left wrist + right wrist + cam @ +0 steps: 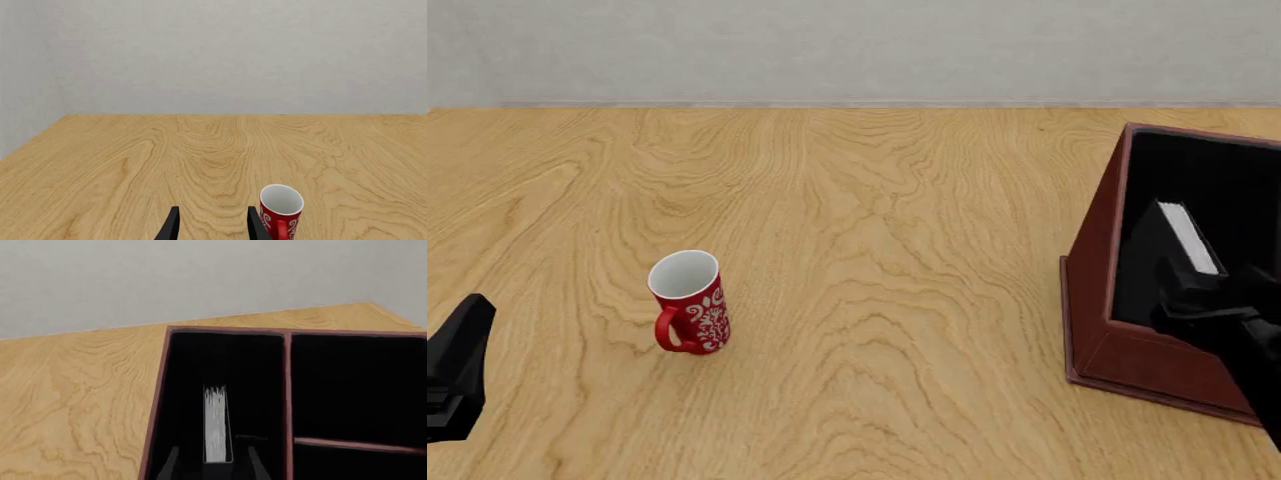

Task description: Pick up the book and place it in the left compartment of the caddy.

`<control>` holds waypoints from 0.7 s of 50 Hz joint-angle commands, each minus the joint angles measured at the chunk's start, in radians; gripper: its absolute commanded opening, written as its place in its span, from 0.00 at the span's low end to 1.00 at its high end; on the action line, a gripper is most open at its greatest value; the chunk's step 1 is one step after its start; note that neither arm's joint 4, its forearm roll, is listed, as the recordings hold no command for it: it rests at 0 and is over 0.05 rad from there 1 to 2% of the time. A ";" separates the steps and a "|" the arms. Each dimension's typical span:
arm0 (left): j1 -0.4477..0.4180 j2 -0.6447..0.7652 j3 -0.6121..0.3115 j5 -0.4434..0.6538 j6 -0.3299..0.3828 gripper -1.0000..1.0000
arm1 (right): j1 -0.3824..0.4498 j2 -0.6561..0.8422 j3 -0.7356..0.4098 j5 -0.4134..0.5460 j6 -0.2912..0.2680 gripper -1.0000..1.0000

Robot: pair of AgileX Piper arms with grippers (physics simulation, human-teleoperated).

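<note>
The left end effector point(212, 225) hangs open over the bare counter point(868, 220), just beside a red mug point(691, 303). The front and right wrist views show the right end effector point(212, 462) gripping the book point(215, 424) upright inside the caddy's point(1094, 300) left compartment point(220, 370).

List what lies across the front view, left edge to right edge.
Left claw → red mug → caddy → book standing in the caddy, with the right claw just below it at the right edge.
</note>
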 commanded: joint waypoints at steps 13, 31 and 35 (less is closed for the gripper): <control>0.000 0.000 0.000 0.000 0.000 1.00 | 0.004 0.013 -0.001 -0.012 0.008 1.00; 0.000 0.000 0.000 0.000 0.000 1.00 | 0.003 -0.119 -0.001 0.100 0.000 1.00; 0.000 0.000 0.000 0.000 0.000 1.00 | 0.005 -0.166 -0.002 0.141 -0.001 1.00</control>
